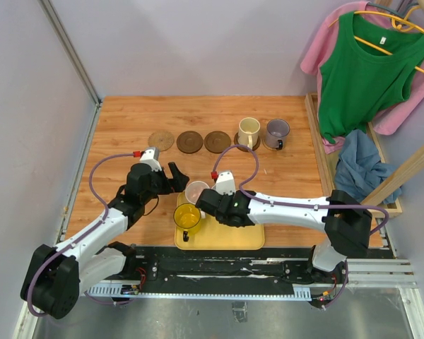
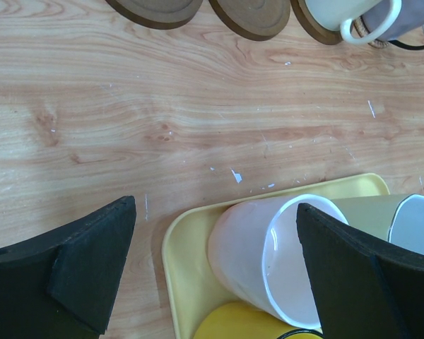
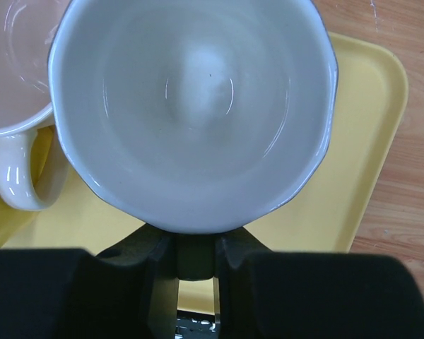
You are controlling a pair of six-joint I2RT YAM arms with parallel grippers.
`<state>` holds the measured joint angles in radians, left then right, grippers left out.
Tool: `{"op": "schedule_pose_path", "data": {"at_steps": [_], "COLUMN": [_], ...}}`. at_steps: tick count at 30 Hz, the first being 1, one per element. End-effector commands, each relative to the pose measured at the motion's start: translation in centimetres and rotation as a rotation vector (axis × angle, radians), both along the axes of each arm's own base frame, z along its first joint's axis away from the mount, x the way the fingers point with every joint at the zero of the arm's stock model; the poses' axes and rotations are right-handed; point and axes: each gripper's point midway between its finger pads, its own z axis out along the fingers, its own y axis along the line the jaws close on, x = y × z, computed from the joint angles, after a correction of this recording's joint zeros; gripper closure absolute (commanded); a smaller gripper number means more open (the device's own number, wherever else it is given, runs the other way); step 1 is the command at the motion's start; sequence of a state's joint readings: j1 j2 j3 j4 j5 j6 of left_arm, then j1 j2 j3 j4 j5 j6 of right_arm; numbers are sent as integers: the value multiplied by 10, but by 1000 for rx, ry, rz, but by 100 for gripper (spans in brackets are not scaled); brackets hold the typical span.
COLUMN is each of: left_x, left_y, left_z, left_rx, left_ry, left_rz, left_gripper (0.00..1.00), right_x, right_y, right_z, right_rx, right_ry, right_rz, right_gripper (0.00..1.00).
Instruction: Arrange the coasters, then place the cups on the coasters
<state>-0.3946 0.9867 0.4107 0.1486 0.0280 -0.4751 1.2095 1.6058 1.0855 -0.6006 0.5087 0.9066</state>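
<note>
Over the yellow rectangular plastic tray (image 1: pixel 254 236) at the near edge of the wooden desk (image 1: pixel 127 120), we find the right gripper (image 3: pixel 196 244) with its jaws drawn narrow, pinching what looks like the handle of the pale green-white glazed cup (image 3: pixel 191 106). That handle points to 6 o'clock in the wrist view, straight back at the gripper, and the cup stands upright on the tray. From above, three bare round coasters (image 1: pixel 189 141) lie in a row at 12 o'clock from the tray. The nearest of them, a dark brown wooden disc (image 1: pixel 217 141), sits just beside the cream ceramic cup (image 1: pixel 249 131), which is already set on a coaster of its own. We judge the carry must run toward 12 o'clock. The left gripper (image 2: pixel 215 205), spread wide and holding nothing, hovers at the tray's 10 o'clock corner above the pale pink translucent cup (image 2: pixel 254 254).
</note>
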Motion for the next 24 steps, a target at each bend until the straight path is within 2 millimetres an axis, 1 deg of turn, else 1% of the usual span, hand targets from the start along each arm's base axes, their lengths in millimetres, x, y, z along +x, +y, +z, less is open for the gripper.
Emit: {"op": "schedule_pose_path", "data": {"at_steps": [1, 4, 7, 10, 15, 20, 24], "left_x": [3, 5, 7, 8, 11, 15, 21], "left_y": [1, 0, 0, -1, 0, 2, 6], "left_z": [3, 6, 10, 14, 18, 17, 15], "left_rx": [5, 4, 5, 2, 2, 16, 32], "left_ry": [-29, -34, -39, -46, -56, -54, -50], "left_rz": [-2, -4, -4, -2, 8, 21, 52], "left_gripper": [0, 0, 0, 0, 0, 0, 0], "right_x": [6, 12, 21, 33, 56, 93, 133], "right_y": [-9, -12, -16, -21, -18, -11, -3], "right_z": [7, 21, 40, 63, 96, 115, 123], "right_rx": [-9, 2, 11, 16, 23, 39, 68], "right_ry": [-19, -60, -124, -205, -326, -363, -364], "right_rz": [-55, -78, -104, -140, -163, -155, -154], "right_gripper": [99, 99, 99, 99, 99, 99, 99]}}
